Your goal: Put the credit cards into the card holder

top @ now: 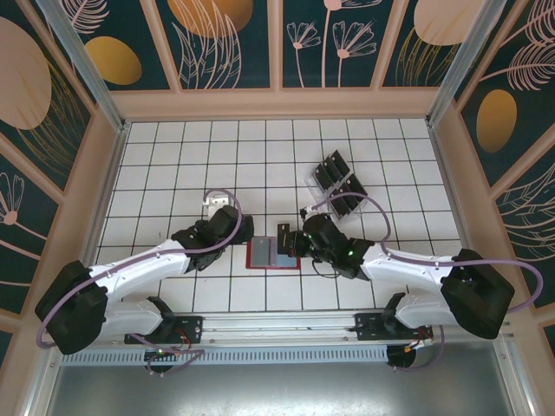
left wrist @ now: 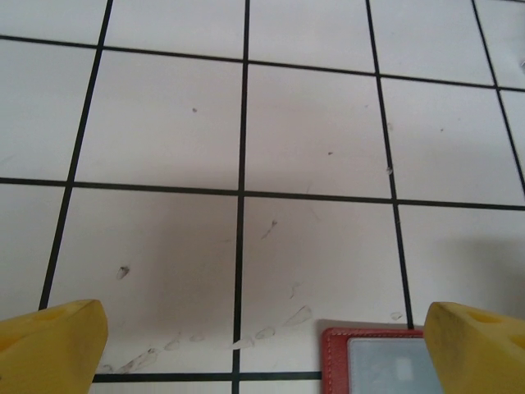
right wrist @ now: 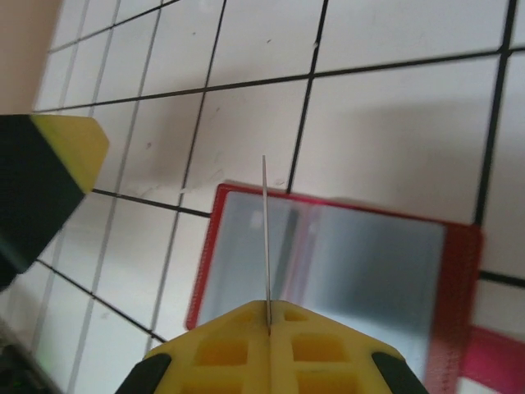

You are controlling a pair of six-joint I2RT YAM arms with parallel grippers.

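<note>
Credit card (right wrist: 266, 238) sits edge-on in right tool's (right wrist: 269, 316) tight pinch, aimed for a pocket | card holder (right wrist: 369, 254) open just below | left tool (left wrist: 264, 345) gapes empty alongside, ready to steady

Far-left tiles of the table (top: 173, 147) lie open, as does most of the surface between the spread fingers of the left gripper (left wrist: 267, 316). The clear slotted tray (top: 340, 184) blocks the far right. Over the open card holder (top: 267, 257) room is tight: the right gripper (top: 290, 241), clamping a credit card (right wrist: 266, 238), hangs above, and the left gripper seems to crowd its left edge.
</note>
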